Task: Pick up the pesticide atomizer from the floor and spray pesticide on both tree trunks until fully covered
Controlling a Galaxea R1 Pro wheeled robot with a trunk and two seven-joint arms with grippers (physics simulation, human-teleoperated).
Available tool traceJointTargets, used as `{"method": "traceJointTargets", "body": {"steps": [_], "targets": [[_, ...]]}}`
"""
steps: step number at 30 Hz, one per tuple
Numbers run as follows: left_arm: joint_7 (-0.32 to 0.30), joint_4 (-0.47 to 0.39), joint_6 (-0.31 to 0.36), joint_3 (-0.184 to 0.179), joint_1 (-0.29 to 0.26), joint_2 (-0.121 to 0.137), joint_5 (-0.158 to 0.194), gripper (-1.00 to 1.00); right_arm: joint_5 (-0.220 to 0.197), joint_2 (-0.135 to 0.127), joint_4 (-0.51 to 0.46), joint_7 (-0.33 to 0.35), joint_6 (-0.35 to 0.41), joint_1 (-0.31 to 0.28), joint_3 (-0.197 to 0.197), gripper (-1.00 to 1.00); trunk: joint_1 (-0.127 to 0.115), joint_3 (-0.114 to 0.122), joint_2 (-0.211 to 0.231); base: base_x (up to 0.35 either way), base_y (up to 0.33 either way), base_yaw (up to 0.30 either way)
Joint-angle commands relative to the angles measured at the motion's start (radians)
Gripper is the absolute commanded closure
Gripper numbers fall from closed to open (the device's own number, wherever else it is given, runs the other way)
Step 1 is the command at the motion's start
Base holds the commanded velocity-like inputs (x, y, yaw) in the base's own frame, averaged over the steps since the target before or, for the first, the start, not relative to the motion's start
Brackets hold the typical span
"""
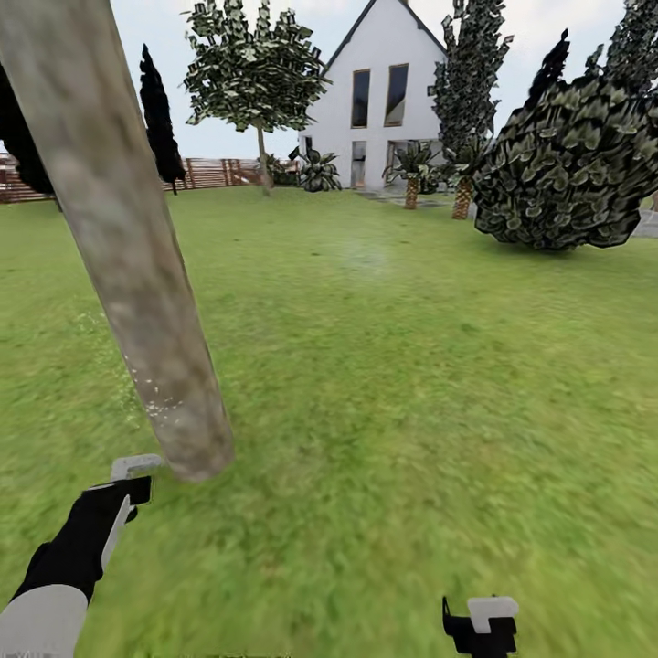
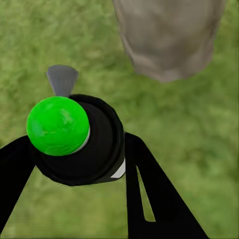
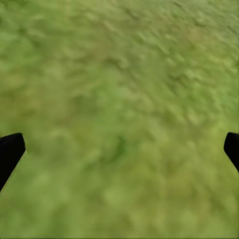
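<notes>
The pesticide atomizer (image 2: 79,142), its cap showing green, is clasped in the left gripper (image 2: 74,164) just beside the base of the near-left tree trunk (image 1: 137,274). The right gripper (image 3: 119,149) is held spread wide over the lawn (image 1: 411,384), empty

tree trunk (image 1: 137,274): rough mottled bark | pesticide atomizer (image 2: 82,144): matt dark body, glossy green cap | lawn (image 1: 411,384): soft grass
</notes>
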Motion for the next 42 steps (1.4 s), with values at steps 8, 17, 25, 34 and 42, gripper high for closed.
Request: {"method": "traceJointTargets", "body": {"steps": [8,17,25,34,42], "targets": [[-0.118,-0.161,0.168,-0.107,-0.097,0.027,-0.007,1.00,0.001,-0.002,0.001,0.000,0.000,0.000,0.000,-1.00,0.000,0.000,0.000,0.000,0.000,0.142],[-0.271,-0.218,0.347,-0.198,-0.211,0.123,-0.002,1.00,0.001,-0.002,0.002,0.000,0.000,0.000,0.000,-1.00,0.000,0.000,0.000,0.000,0.000,0.000],[-0.274,-0.227,0.389,-0.202,-0.310,0.144,0.000,1.00,0.001,-0.002,0.002,0.000,0.001,0.000,0.000,-1.00,0.000,0.000,0.000,-0.020,0.000,0.000],[-0.386,-0.236,0.428,-0.236,-0.335,0.131,-0.005,1.00,0.001,-0.002,0.002,0.000,0.002,0.000,0.000,-1.00,0.000,0.000,0.000,-0.123,0.000,0.000],[-0.399,-0.234,0.459,-0.238,-0.403,0.224,-0.005,1.00,0.000,0.000,0.000,0.000,0.002,0.000,0.000,-1.00,0.000,0.000,0.000,0.001,0.000,0.057]]}}
